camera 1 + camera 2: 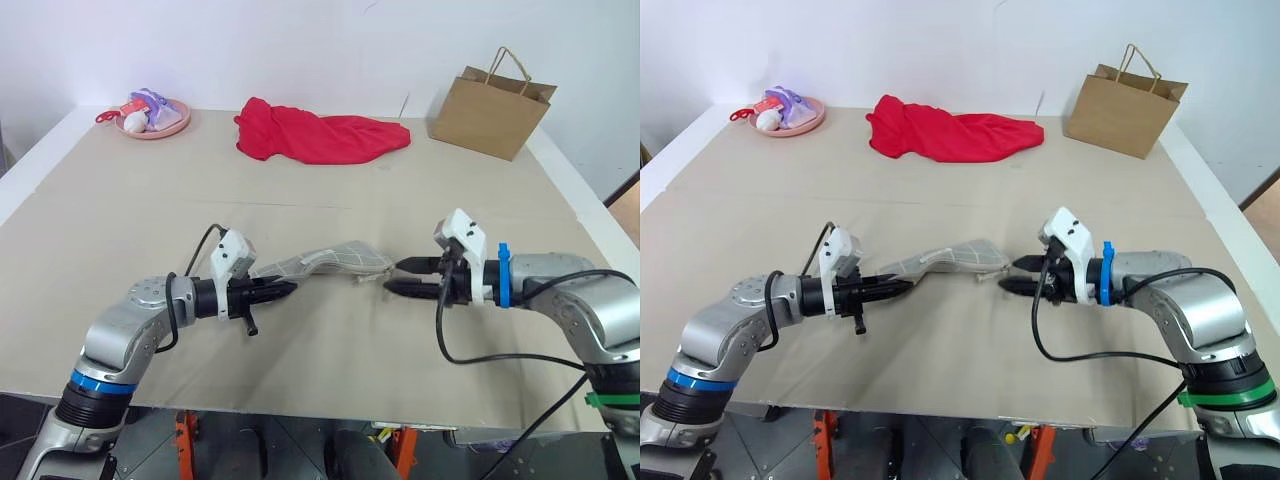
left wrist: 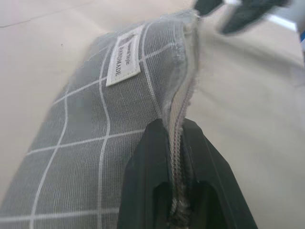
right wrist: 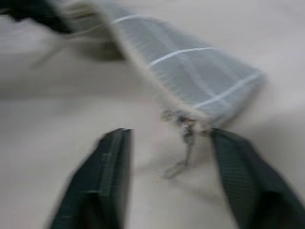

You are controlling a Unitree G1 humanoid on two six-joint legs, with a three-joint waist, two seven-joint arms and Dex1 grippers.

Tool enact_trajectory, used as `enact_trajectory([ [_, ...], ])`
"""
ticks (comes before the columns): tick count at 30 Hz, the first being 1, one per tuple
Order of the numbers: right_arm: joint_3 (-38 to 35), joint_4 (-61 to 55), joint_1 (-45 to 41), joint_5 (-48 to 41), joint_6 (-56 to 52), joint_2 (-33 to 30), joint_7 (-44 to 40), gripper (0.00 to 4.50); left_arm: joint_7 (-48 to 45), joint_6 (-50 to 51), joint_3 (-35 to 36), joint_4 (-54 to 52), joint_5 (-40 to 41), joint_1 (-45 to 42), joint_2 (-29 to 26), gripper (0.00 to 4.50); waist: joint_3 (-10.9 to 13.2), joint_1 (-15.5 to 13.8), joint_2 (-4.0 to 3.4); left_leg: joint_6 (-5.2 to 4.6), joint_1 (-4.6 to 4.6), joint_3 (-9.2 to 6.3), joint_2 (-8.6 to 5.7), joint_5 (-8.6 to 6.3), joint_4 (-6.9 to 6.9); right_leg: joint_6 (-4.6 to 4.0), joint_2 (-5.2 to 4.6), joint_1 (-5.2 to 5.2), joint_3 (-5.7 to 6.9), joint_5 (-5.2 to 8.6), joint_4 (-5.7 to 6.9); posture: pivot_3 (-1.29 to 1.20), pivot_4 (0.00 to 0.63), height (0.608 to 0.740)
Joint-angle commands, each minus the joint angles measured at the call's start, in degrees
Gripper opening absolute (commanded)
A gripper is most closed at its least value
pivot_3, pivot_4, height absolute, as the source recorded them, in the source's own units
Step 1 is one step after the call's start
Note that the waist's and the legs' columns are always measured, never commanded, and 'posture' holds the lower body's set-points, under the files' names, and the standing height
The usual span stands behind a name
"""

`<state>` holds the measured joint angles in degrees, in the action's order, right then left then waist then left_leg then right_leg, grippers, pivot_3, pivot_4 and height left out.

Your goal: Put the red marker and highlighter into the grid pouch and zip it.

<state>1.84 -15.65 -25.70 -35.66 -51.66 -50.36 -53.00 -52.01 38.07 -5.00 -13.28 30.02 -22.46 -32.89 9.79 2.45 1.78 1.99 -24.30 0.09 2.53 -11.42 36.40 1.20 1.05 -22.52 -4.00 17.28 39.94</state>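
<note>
The left gripper [image 1: 285, 289] reaches in nearly level from the left, clamped on the zipper edge of the grid pouch [image 1: 325, 262], lifting that end off the tabletop [image 1: 330, 190]. Opposite, the right gripper [image 1: 395, 276] points leftward, released, fingers spread just beside the pouch's zipper pull [image 3: 187, 136].

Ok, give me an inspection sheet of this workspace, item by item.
Surface: tan table top, flat, a faint crease line across it.
Job's things: grid pouch lifted at one end, zipper looks closed along the seam, pull hanging at the far end; marker and highlighter nothing seen.
Clutter: red cloth, brown paper bag, pink dish of small items, all at the far edge.
Grippers: left tool shut on the pouch's zipper edge; right tool open, just off the pull end.
Cables: black cable loops at both wrists.
Surroundings: white wall behind the table.
</note>
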Motion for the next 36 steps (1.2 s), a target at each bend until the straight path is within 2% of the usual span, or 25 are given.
enact_trajectory([
  [1, -6.8, -0.7, 2.4, -4.5, -3.6, -4.3, -3.8, 3.99, -5.1, -6.1, -2.0, 2.7, -2.9, -3.6, -1.5, 0.00, 0.0, -0.1, -0.02, 0.00, 0.00, 0.03, -0.04, 0.01, 0.01, 0.03, -0.02, 0.00, 0.01, -0.02, 0.00, 0.00, 0.150, 0.740],
  [5, -19.4, -0.1, 11.2, -6.7, 0.6, -7.1, -8.4, 3.99, -11.6, -16.1, -4.4, 10.8, -7.6, -8.2, -2.0, 0.00, 0.0, -1.1, -0.01, 0.00, -0.01, 0.05, -0.32, 0.01, 0.03, 0.05, -0.12, 0.06, 0.17, -0.01, -0.06, 0.00, 0.150, 0.740],
  [10, -29.4, -2.7, 20.9, -7.1, 3.0, -7.3, -9.8, 3.99, -18.2, -32.0, -8.8, 23.5, -16.3, -12.8, -2.0, 0.00, 0.0, -1.1, -0.02, -0.03, 0.00, 0.07, -0.37, -0.01, 0.02, 0.12, -0.16, 0.09, 0.17, 0.03, -0.08, 0.00, 0.150, 0.740],
  [15, -31.2, -5.5, 24.4, -8.1, 2.5, -5.5, -6.7, 3.99, -21.5, -45.8, -10.8, 32.3, -20.1, -14.7, 1.4, 0.00, 0.0, -0.9, -0.02, -0.04, 0.04, 0.10, -0.37, -0.01, 0.02, 0.15, -0.15, 0.10, 0.12, 0.02, -0.06, 0.00, 0.150, 0.740],
  [18, -30.0, -6.2, 25.1, -7.4, 3.0, -4.9, -5.0, 3.99, -22.5, -47.4, -10.7, 32.7, -20.0, -14.5, 3.0, 0.00, 0.0, -0.9, -0.01, -0.05, 0.01, 0.08, -0.38, -0.01, 0.05, 0.22, -0.16, 0.12, 0.11, 0.01, -0.06, 0.00, 0.150, 0.740],
  [19, -29.7, -6.3, 25.0, -7.4, 3.0, -4.8, -4.7, 4.12, -23.7, -45.1, -10.4, 31.1, -18.4, -13.9, 3.0, 0.79, 0.0, -0.9, -0.01, -0.05, 0.01, 0.08, -0.40, -0.01, 0.05, 0.24, -0.18, 0.12, 0.11, 0.02, -0.06, 0.00, 0.150, 0.740],
  [21, -28.8, -5.5, 24.2, -7.2, 3.1, -4.8, -3.9, 4.12, -25.0, -38.9, -9.3, 26.9, -15.2, -12.4, 2.3, 1.46, 0.0, -0.8, -0.01, -0.05, 0.00, 0.11, -0.41, -0.01, 0.06, 0.27, -0.18, 0.11, 0.08, 0.02, -0.06, 0.00, 0.150, 0.740],
  [25, -27.9, -3.8, 23.0, -6.8, 3.6, -5.3, -3.9, 4.12, -21.1, -31.5, -5.0, 21.0, -10.8, -10.4, 2.3, 3.54, 0.0, -0.7, -0.02, -0.05, 0.00, 0.06, -0.40, -0.01, 0.05, 0.31, -0.19, 0.12, 0.10, 0.04, -0.05, 0.00, 0.150, 0.740],
  [27, -27.3, -2.0, 22.0, -6.4, 4.1, -5.6, -4.5, 4.12, -17.3, -22.6, -1.2, 16.5, -5.6, -9.6, 2.1, 4.42, 0.0, -0.6, -0.02, -0.05, 0.00, 0.04, -0.37, -0.01, 0.06, 0.30, -0.18, 0.11, 0.11, 0.04, -0.04, 0.00, 0.150, 0.740],
  [29, -27.4, -0.5, 21.5, -6.3, 4.7, -5.4, -4.7, 4.12, -13.3, -12.3, 3.0, 12.3, 0.7, -8.8, 1.5, 4.42, 0.0, -0.6, -0.02, -0.05, 0.00, 0.01, -0.33, -0.01, 0.10, 0.30, -0.20, 0.14, 0.11, 0.04, -0.01, 0.00, 0.150, 0.740],
  [31, -27.7, 1.2, 21.1, -6.0, 5.8, -4.8, -4.7, 4.12, -5.3, -3.4, 9.7, 8.8, 6.4, -8.0, 1.6, 4.42, 0.0, -0.6, -0.02, -0.06, 0.02, -0.02, -0.26, -0.01, 0.11, 0.31, -0.21, 0.17, 0.14, 0.05, -0.01, 0.00, 0.150, 0.740],
  [34, -27.6, 3.6, 21.4, -4.1, 9.0, -2.9, -3.5, 4.12, 7.3, 4.3, 18.5, 4.4, 8.0, -4.3, 0.9, 4.42, 0.0, -0.4, -0.02, -0.06, 0.06, -0.10, -0.20, -0.01, 0.10, 0.32, -0.20, 0.16, 0.12, 0.05, -0.01, 0.00, 0.150, 0.740],
  [36, -27.3, 5.8, 22.4, -2.1, 11.5, -1.7, -2.6, 4.12, 10.1, 8.4, 24.6, 1.5, 10.7, 0.7, -1.4, 4.42, 0.0, 0.1, -0.02, -0.07, 0.09, -0.11, -0.15, -0.02, 0.07, 0.32, -0.19, 0.17, 0.07, 0.05, -0.01, 0.00, 0.150, 0.740],
])
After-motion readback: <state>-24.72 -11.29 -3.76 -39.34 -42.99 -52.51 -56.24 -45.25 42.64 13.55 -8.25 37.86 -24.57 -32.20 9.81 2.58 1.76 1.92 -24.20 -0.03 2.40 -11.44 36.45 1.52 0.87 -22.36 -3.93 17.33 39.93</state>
